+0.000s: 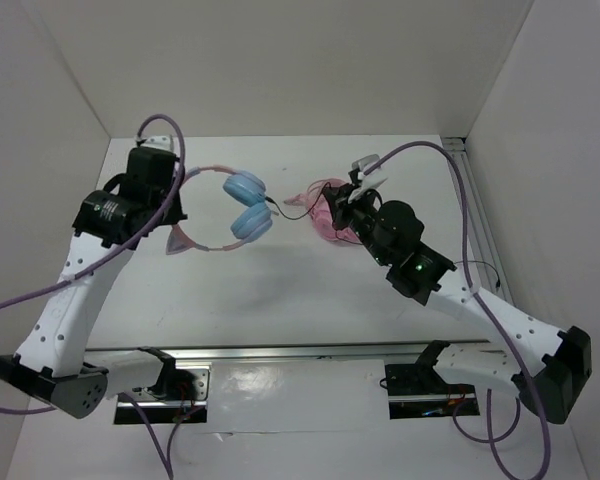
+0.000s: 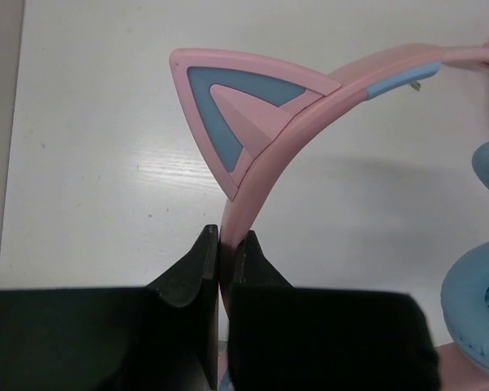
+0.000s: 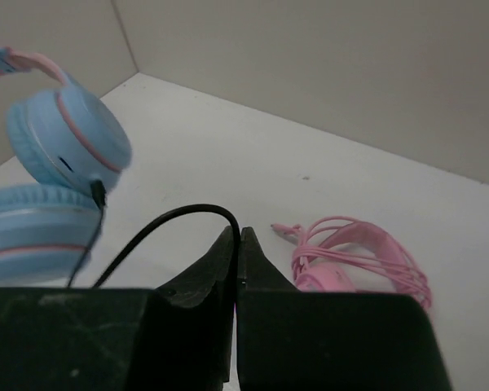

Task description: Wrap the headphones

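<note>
The over-ear headphones (image 1: 252, 222) with light blue round ear cups (image 2: 481, 301) are hanging in the air over the white table (image 1: 280, 290), toward its far left. The left gripper (image 2: 220, 244) is clamping its black fingers on the thin pink headband (image 2: 265, 167), just below a pink-and-blue cat ear (image 2: 228, 106). The right gripper (image 3: 237, 236) is pressing its fingers together on the thin black cable (image 3: 187, 209), which is arcing over from an ear cup. A bundle of all-pink headphones (image 3: 367, 252) is lying just beside that gripper.

headphones (image 2: 293, 138) cut at frame edge; cable (image 3: 187, 208) end hidden at right end effector (image 3: 238, 236); ear cups (image 3: 69, 134) blurred
</note>
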